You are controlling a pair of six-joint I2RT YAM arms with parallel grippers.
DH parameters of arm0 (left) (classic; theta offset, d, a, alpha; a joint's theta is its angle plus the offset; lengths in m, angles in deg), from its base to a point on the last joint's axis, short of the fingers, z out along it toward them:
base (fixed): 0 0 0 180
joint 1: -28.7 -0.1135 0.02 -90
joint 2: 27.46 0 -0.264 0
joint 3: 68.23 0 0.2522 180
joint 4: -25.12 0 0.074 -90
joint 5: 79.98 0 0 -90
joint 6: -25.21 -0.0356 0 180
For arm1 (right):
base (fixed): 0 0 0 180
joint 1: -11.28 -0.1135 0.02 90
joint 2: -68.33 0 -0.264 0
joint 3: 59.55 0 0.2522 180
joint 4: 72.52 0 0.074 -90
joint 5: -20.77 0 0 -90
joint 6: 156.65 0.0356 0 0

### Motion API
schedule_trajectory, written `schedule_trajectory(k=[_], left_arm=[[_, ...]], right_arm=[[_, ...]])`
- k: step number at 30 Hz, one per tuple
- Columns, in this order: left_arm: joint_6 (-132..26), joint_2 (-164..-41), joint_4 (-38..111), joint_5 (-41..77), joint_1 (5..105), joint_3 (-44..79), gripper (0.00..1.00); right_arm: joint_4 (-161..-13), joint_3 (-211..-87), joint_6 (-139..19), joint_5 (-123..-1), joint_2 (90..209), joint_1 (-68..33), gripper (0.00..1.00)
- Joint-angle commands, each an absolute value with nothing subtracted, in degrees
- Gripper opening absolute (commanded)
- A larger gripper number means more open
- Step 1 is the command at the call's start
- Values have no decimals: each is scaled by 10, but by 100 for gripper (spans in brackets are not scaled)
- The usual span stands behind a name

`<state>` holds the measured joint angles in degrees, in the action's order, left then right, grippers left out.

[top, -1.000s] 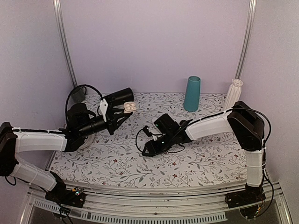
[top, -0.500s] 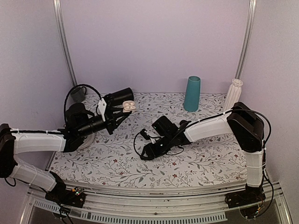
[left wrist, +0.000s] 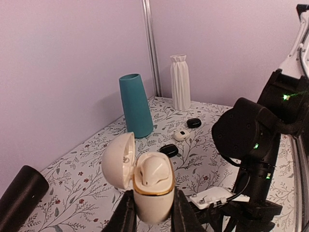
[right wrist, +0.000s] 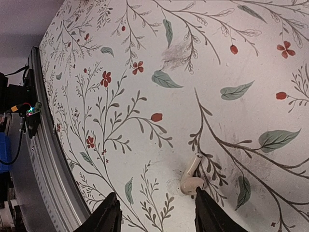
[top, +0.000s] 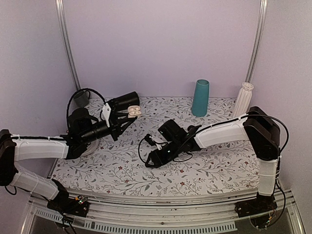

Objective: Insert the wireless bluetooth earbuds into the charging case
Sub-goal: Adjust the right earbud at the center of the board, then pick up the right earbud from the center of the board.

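floral-printed table (top: 122,165) under lilac walls (top: 161,44). we see the left gripper (left wrist: 151,213) clamped on the charging case (left wrist: 153,193), held up off the table with its lid (left wrist: 117,162) swung open. one white earbud (left wrist: 153,170) sits in a well; the second well is hidden from us. the right gripper (right wrist: 157,215) hangs low, fingers spread, with a loose earbud (right wrist: 191,180) lying on the table just ahead of them. teal cup (left wrist: 136,105) and white ribbed vase (left wrist: 180,82) stand at the back; we cannot see inside either.

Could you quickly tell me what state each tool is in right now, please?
Left tool: closed on the open case.
Right tool: open, over a loose earbud.
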<state>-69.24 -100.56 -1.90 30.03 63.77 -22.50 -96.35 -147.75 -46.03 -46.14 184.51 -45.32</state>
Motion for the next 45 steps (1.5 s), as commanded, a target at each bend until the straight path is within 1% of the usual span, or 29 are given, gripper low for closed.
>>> schedule_trajectory(k=[1, 8, 12, 17, 26, 30, 35, 41, 45], left_arm=[[-695, -997, -19, 299, 630, -229, 0], [-698, -993, -11, 299, 628, -227, 0], [-698, -988, -7, 297, 628, -227, 0], [-699, -981, -5, 295, 627, -231, 0], [-700, -978, -3, 290, 625, -226, 0], [-700, -980, -4, 291, 625, -222, 0], [-700, -981, -3, 296, 625, -220, 0], [-703, -975, 1, 293, 623, -222, 0], [-700, -972, -1, 286, 622, -225, 0]], right_arm=[[-969, -1473, -507, -465, 1827, -445, 53], [-971, -1495, -575, -462, 1847, -440, 53], [-1009, -1516, -576, -504, 1858, -439, 47], [-1028, -1509, -536, -544, 1846, -445, 42], [-1075, -1525, -447, -612, 1838, -474, 41], [-1107, -1546, -422, -637, 1848, -476, 38], [-1114, -1561, -409, -654, 1856, -485, 38], [-1168, -1611, -407, -687, 1884, -499, 38], [-1172, -1616, -404, -692, 1883, -504, 38]])
